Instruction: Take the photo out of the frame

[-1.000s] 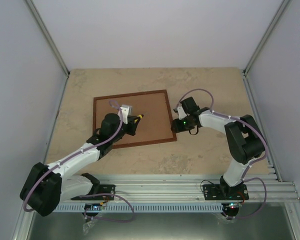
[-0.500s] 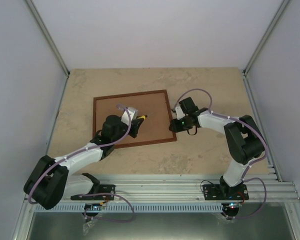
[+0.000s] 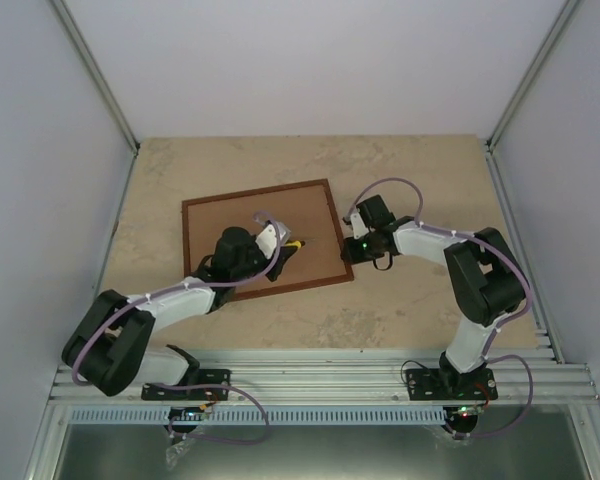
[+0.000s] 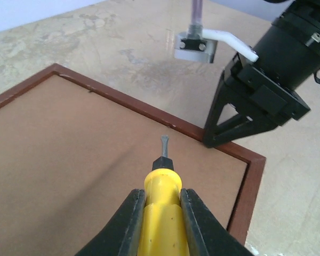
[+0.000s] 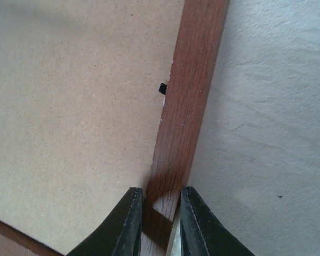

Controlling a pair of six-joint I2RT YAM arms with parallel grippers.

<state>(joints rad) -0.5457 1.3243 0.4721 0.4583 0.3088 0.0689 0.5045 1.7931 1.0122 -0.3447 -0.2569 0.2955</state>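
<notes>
Item: frame [image 3: 230, 215], large and rectangular, with thin reddish-brown wooden rails and the brown fibreboard back facing up. It lies flat on the table [image 3: 430, 180], left of centre. Over it, left pincer [image 3: 286, 246] clenched on a yellow-handled screwdriver [image 4: 161, 205], metal tip pointing across the fibreboard. At the right rail, right pincer [image 3: 346, 250] clamped across the wood. Right wrist view shows a small black tab [image 5: 162, 88] at the rail's inner edge.

All three views are lit evenly and brightly from above. Soft shadows are cast on the frame [image 4: 69, 138] beside the screwdriver [image 4: 161, 213] and at the right gripper [image 5: 161, 197]. The nearest finger edges are rendered slightly blurred in both wrist views.
</notes>
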